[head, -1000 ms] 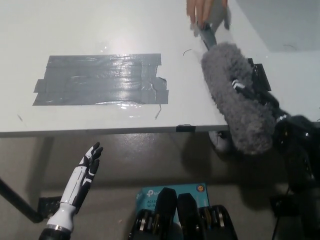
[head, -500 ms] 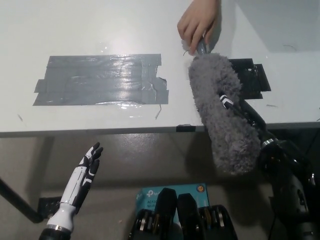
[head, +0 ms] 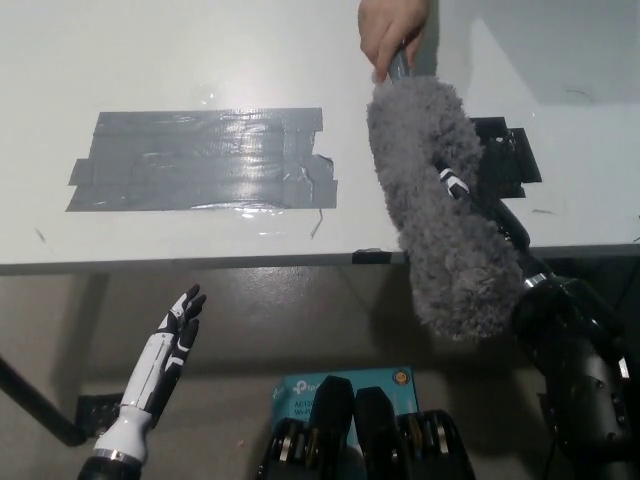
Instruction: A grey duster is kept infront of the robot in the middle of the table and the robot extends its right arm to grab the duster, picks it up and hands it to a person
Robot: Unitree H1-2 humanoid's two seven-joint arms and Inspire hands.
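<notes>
The grey duster (head: 435, 200) is held up over the table's (head: 150, 60) near right edge, its handle gripped at the far end by a person's hand (head: 392, 30). The right hand (head: 480, 205) is mostly hidden behind the fluff; I cannot tell its grip. The left hand (head: 175, 330) hangs spread, low at near left. A blue box (head: 300, 385) on the floor shows partial lettering, unreadable.

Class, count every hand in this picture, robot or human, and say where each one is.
3: the white left hand open at lower left below the table edge, the black right hand mostly hidden behind the duster, and a person's hand on its handle.
</notes>
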